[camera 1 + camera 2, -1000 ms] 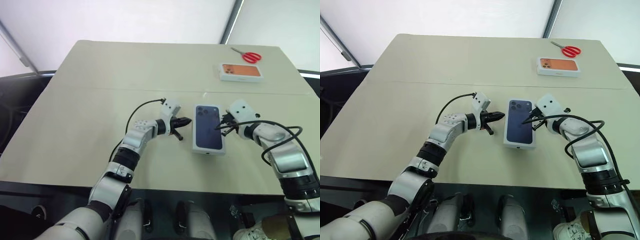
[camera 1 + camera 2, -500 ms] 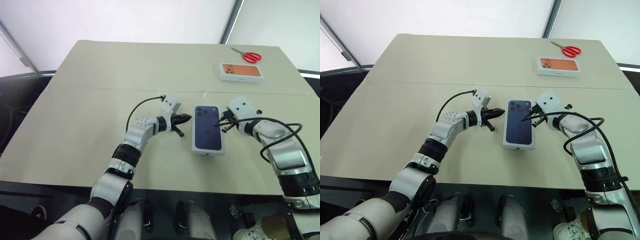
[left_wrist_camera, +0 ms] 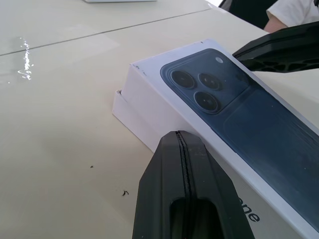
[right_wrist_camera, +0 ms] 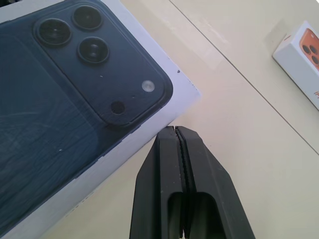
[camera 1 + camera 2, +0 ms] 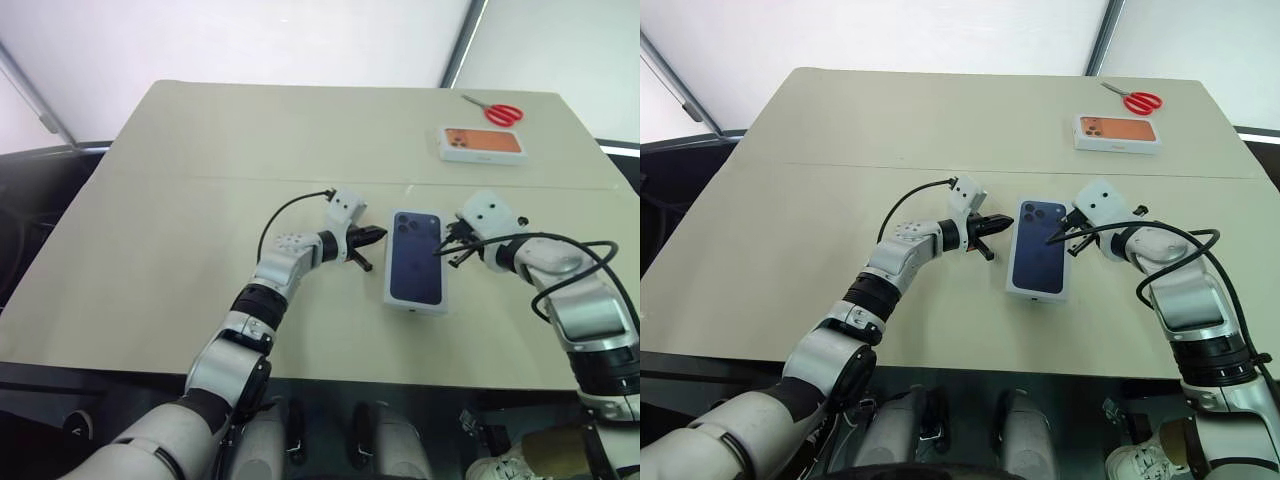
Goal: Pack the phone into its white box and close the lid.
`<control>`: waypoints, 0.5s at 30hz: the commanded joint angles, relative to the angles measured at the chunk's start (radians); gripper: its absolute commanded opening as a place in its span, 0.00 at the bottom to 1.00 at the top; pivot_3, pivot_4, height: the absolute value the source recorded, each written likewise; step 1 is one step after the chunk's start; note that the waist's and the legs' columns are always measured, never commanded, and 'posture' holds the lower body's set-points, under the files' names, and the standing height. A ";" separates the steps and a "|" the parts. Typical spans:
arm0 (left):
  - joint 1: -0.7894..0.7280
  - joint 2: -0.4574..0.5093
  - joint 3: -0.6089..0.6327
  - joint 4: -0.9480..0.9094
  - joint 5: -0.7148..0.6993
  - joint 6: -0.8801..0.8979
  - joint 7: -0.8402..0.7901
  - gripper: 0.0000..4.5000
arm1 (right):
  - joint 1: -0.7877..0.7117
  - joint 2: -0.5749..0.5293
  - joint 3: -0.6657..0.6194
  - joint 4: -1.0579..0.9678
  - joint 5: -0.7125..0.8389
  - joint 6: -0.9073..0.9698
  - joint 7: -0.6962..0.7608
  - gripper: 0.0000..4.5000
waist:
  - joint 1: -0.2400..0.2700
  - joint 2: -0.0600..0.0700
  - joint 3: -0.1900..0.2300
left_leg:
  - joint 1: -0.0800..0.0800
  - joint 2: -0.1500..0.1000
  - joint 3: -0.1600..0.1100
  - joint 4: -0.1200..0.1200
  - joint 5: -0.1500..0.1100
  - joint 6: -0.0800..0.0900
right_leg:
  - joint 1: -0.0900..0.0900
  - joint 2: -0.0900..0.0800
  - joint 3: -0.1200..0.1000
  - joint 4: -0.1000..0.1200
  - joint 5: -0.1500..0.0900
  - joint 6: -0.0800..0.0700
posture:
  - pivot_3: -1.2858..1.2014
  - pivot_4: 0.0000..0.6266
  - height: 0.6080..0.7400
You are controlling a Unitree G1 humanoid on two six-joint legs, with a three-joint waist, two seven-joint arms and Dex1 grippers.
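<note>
While both arms flank the package, the layout reads as follows.

Left gripper [image 5: 372,236]: clenched on nothing, tip just beside the box's left long edge near the far corner.

Box: the lid [image 5: 416,260], with its navy phone picture on top, sits on the white box [image 3: 122,103]; a sliver of base juts out at the far corner, so, by my judgement, it is not fully seated. Long axis runs away from the robot.

Right gripper [image 5: 443,246]: pinched shut, empty, tip at the right long edge; about as near as the left.

Hidden: the phone itself, presumably inside.

Far right: orange-picture box [image 5: 483,143], red scissors [image 5: 496,111], well apart.
</note>
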 commanded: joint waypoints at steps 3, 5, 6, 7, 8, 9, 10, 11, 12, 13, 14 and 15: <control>-0.059 -0.027 0.013 0.020 -0.003 -0.036 0.014 0.00 | -0.054 0.019 0.031 0.024 -0.042 -0.011 -0.023 0.01 | 0.000 0.000 0.000 | 0.000 0.000 0.000 0.000 0.000 0.000 | 0.000 0.000 0.000 0.000 0.000 0.000 | 0.52 0.24 0.98; -0.072 -0.029 0.015 0.042 -0.001 -0.044 0.022 0.00 | -0.068 0.026 0.031 0.041 -0.048 -0.007 -0.028 0.01 | 0.000 0.000 0.000 | 0.000 0.000 0.000 0.000 0.000 0.000 | 0.000 0.000 0.000 0.000 0.000 0.000 | 0.52 0.24 0.98; -0.081 -0.031 0.018 0.054 -0.003 -0.048 0.024 0.00 | -0.072 0.025 0.035 0.049 -0.055 -0.017 -0.028 0.01 | 0.000 0.000 0.000 | 0.000 0.000 0.000 0.000 0.000 0.000 | 0.000 0.000 0.000 0.000 0.000 0.000 | 0.52 0.24 0.98; -0.089 -0.033 0.019 0.066 -0.001 -0.057 0.028 0.00 | -0.076 0.029 0.035 0.052 -0.057 -0.015 -0.029 0.01 | -0.001 0.000 0.000 | 0.000 0.000 0.000 0.000 0.000 0.000 | 0.000 0.000 0.000 0.000 0.000 0.000 | 0.52 0.24 0.98; -0.098 -0.036 0.022 0.077 0.001 -0.065 0.031 0.00 | -0.079 0.036 0.033 0.055 -0.055 -0.010 -0.030 0.01 | -0.001 0.000 0.000 | 0.000 0.000 0.000 0.000 0.000 0.000 | 0.000 0.000 0.000 0.000 0.000 0.000 | 0.52 0.24 0.98; -0.106 -0.038 0.025 0.088 0.002 -0.068 0.033 0.00 | -0.082 0.041 0.033 0.056 -0.054 -0.006 -0.031 0.01 | -0.001 0.000 0.000 | 0.000 0.000 0.000 0.000 0.000 0.000 | 0.000 0.000 0.000 0.000 0.000 0.000 | 0.52 0.24 0.98; -0.114 -0.040 0.026 0.101 0.006 -0.073 0.034 0.00 | -0.084 0.040 0.040 0.058 -0.064 -0.014 -0.030 0.01 | 0.000 0.000 0.000 | 0.000 0.000 0.000 0.000 0.000 0.000 | 0.000 0.000 0.000 0.000 0.000 0.000 | 0.52 0.24 0.98; -0.119 -0.041 0.025 0.110 0.011 -0.084 0.034 0.00 | -0.086 0.041 0.047 0.059 -0.072 -0.021 -0.030 0.01 | 0.000 0.000 0.000 | 0.000 0.000 0.000 0.000 0.000 0.000 | 0.000 0.000 0.000 0.000 0.000 0.000 | 0.52 0.24 0.98; -0.122 -0.042 0.026 0.119 0.012 -0.090 0.034 0.00 | -0.088 0.044 0.051 0.063 -0.078 -0.024 -0.032 0.01 | 0.000 0.000 0.000 | 0.000 0.000 0.000 0.000 0.000 0.000 | 0.000 0.000 0.000 0.000 0.000 0.000 | 0.52 0.24 0.98; -0.126 -0.044 0.029 0.129 0.013 -0.094 0.037 0.00 | -0.091 0.052 0.050 0.067 -0.079 -0.024 -0.037 0.01 | -0.001 0.000 0.000 | 0.000 0.000 0.000 0.000 0.000 0.000 | 0.000 0.000 0.000 0.000 0.000 0.000 | 0.52 0.24 0.98; -0.128 -0.044 0.031 0.137 0.015 -0.098 0.040 0.00 | -0.093 0.059 0.050 0.071 -0.081 -0.024 -0.041 0.01 | -0.001 0.000 0.000 | 0.000 0.000 0.000 0.000 0.000 0.000 | 0.000 0.000 0.000 0.000 0.000 0.000 | 0.52 0.24 0.98; -0.129 -0.044 0.032 0.145 0.017 -0.099 0.040 0.00 | -0.092 0.064 0.054 0.075 -0.086 -0.022 -0.042 0.01 | -0.001 0.000 0.000 | 0.000 0.000 0.000 0.000 0.000 0.000 | 0.000 0.000 0.000 0.000 0.000 0.000 | 0.52 0.24 0.98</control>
